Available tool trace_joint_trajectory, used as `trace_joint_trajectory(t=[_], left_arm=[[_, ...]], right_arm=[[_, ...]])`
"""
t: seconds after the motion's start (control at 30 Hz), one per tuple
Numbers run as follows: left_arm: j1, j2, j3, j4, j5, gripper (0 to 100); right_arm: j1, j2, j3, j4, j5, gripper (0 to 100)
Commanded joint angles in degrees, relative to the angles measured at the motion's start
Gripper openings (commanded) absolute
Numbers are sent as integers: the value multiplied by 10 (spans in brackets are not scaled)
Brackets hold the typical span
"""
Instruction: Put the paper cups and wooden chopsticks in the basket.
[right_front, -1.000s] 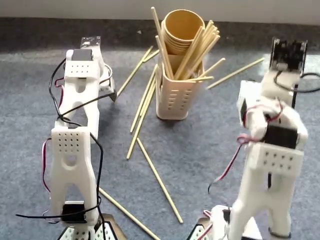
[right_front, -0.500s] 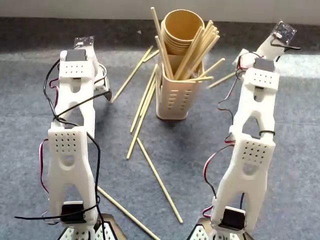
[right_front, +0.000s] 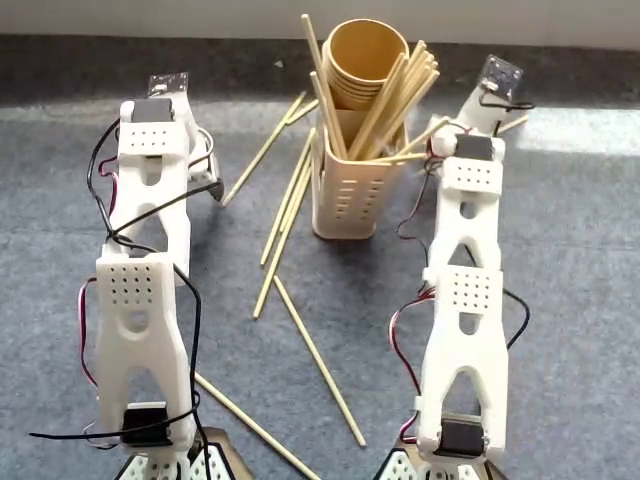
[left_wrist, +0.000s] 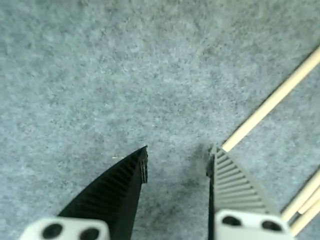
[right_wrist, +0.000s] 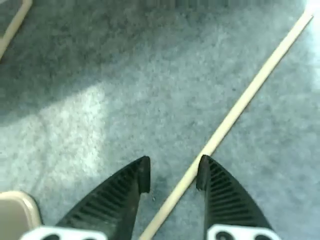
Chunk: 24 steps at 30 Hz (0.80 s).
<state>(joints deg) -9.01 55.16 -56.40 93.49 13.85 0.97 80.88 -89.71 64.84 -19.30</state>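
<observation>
Starting left of the basket (right_front: 348, 195): what is found? (Supervisor)

The left gripper (left_wrist: 178, 160) hangs low over the carpet (left_wrist: 100, 65) there, jaws apart, nothing between them. One stick end (left_wrist: 270, 102) lies right at the pale finger's tip. Several loose chopsticks (right_front: 285, 215) lie just left of the basket, and a long stick (right_front: 318, 360) lies in front of it. (Inspector)

And the basket itself? (Supervisor)

Upright. The stacked paper cups (right_front: 367, 55) sit inside it, with a bundle of chopsticks (right_front: 400, 95) leaning beside them. (Inspector)

To the right of it? (Supervisor)

The right gripper (right_wrist: 173, 172) is down at the carpet, jaws apart and astride one chopstick (right_wrist: 240, 107), not closed on it. (Inspector)

Assessment? (Supervisor)

Cups appear finished. Chopsticks are part done: the loose ones left, right and in front of the basket remain. I judge the right-hand stick next for collection, once those jaws close. (Inspector)
</observation>
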Motion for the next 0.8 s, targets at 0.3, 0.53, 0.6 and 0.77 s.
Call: trace_joint_trajectory(t=[0.3,0.53,0.6,0.77], left_arm=[[-4,-7,-19,1,4,217],[-4,-7,-19,0,4,217],[-4,-7,-19,-2,4,217],[-4,-7,-19,-2,4,217]], right_arm=[[19,-18,48,142,80,156],[57,-35,33,267,167,156],[75,-53,24,310,193,156],[109,-115,-1,364,285,156]])
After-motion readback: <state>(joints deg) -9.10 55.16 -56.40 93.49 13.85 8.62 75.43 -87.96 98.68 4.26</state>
